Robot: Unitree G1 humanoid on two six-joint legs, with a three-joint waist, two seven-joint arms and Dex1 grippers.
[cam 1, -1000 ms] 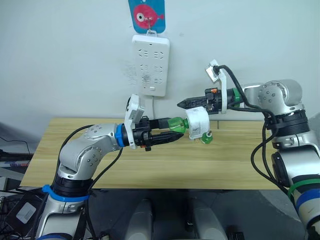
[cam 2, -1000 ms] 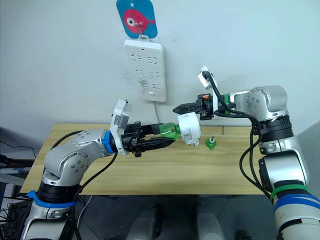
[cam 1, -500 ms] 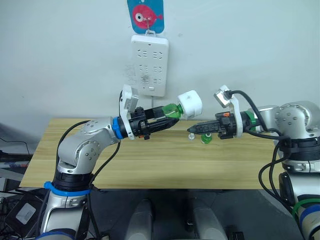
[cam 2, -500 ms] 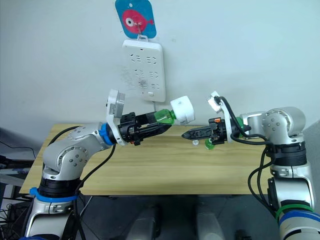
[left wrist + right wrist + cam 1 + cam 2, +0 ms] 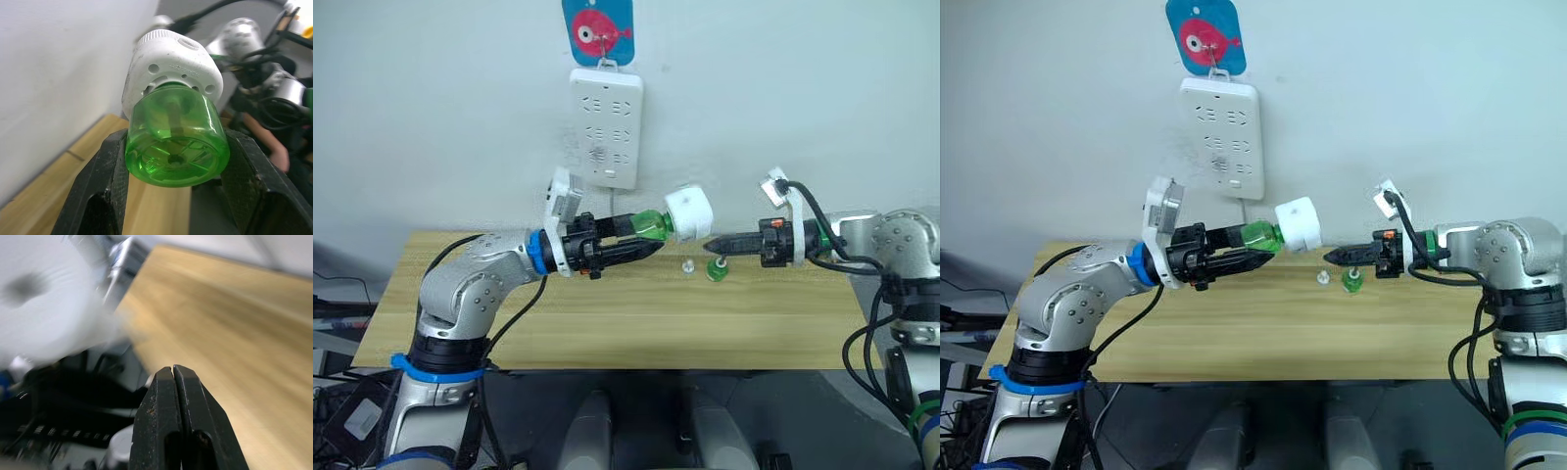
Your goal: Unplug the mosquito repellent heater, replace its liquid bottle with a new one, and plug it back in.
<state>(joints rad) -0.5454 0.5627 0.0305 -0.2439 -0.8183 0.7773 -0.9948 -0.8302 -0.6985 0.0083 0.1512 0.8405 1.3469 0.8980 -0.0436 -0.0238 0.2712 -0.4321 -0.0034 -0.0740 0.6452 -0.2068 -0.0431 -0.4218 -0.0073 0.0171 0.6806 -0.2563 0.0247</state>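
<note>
Where clamped: glossy green bottle (image 5: 176, 142)

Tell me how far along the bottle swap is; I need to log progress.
Done: the heater is unplugged from the power strip and carries a green bottle; another green bottle stands on the table. In hand: the left gripper grips the fitted bottle, holding the heater up; the right gripper is shut, empty. Left: plugging it in.

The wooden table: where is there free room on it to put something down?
Most of the table is bare: the whole front strip and the left end. The one crowded spot is back right, where a green bottle and a small clear cap stand below the right gripper.
</note>
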